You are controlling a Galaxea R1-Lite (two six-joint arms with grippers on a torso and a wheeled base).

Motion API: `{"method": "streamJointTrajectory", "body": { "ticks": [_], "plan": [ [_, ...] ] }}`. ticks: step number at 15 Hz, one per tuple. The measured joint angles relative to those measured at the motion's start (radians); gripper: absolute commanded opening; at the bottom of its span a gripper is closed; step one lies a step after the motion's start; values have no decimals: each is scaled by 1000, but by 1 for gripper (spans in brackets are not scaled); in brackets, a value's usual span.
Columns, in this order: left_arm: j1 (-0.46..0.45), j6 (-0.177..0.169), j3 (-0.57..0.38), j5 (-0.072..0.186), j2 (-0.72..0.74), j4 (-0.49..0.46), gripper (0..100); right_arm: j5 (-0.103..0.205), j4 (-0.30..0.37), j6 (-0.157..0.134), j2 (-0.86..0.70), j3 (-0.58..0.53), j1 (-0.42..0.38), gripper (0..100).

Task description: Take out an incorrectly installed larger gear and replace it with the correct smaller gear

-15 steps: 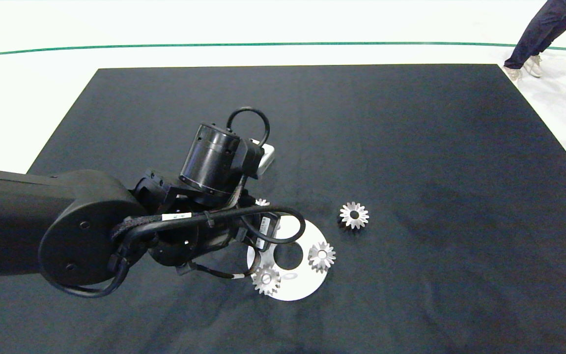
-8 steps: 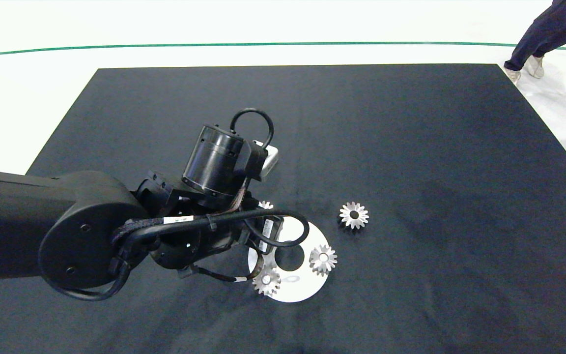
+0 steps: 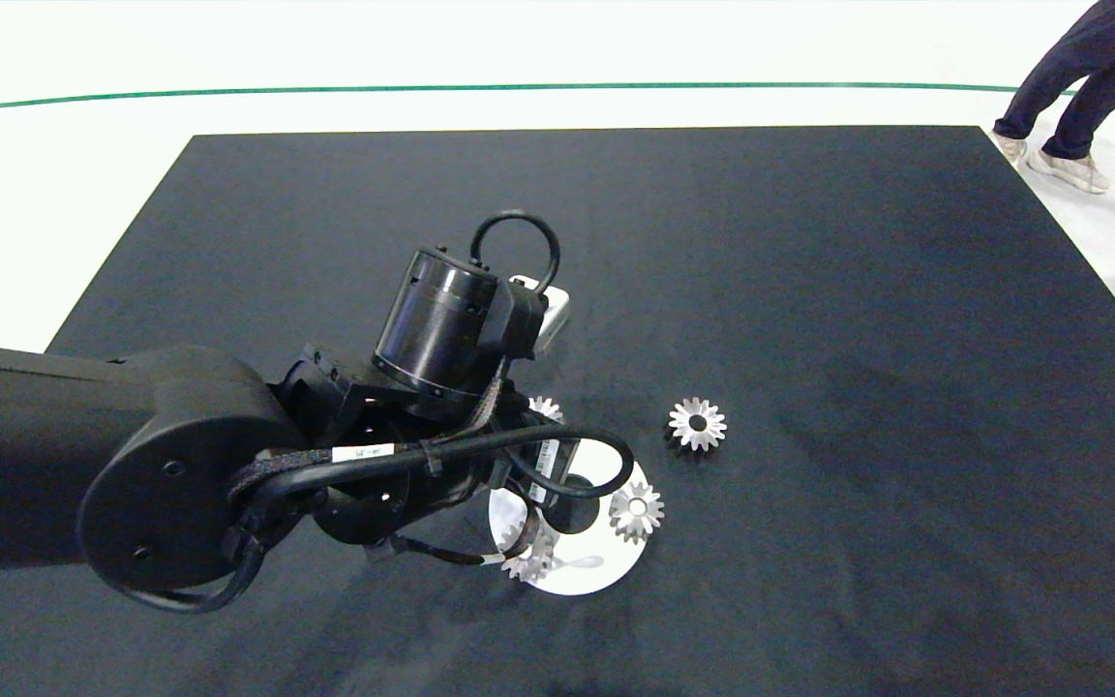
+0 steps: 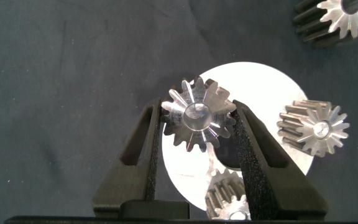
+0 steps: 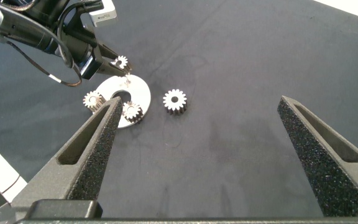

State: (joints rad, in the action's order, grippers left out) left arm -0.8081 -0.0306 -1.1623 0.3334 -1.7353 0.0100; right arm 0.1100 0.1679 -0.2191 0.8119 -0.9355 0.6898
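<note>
Silver steel sits pinched between my left gripper (image 4: 196,118) fingers: the smaller gear (image 4: 197,115), its axis roughly upright, carried just above the far-left rim of the white disc (image 3: 572,579), where two other gears (image 3: 635,510) already stand. From this hold the vacant spot seems to lie almost straight below, so I judge the coming move a short lowering. My right gripper (image 5: 219,162) hangs spread, well off to the right, while the larger gear (image 3: 698,424) lies on the black mat (image 3: 809,290) just right of the disc.

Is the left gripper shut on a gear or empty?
Shut on a small gear: both fingers of the left gripper press its teeth, above the disc.
</note>
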Motion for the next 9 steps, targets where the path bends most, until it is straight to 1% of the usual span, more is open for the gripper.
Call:
{"method": "streamJointTrajectory", "body": {
  "ticks": [9],
  "plan": [
    [4, 1, -19, 0, -34, 9, 1, 0, 0, 0, 0, 0, 0, 100]
  ]
}}
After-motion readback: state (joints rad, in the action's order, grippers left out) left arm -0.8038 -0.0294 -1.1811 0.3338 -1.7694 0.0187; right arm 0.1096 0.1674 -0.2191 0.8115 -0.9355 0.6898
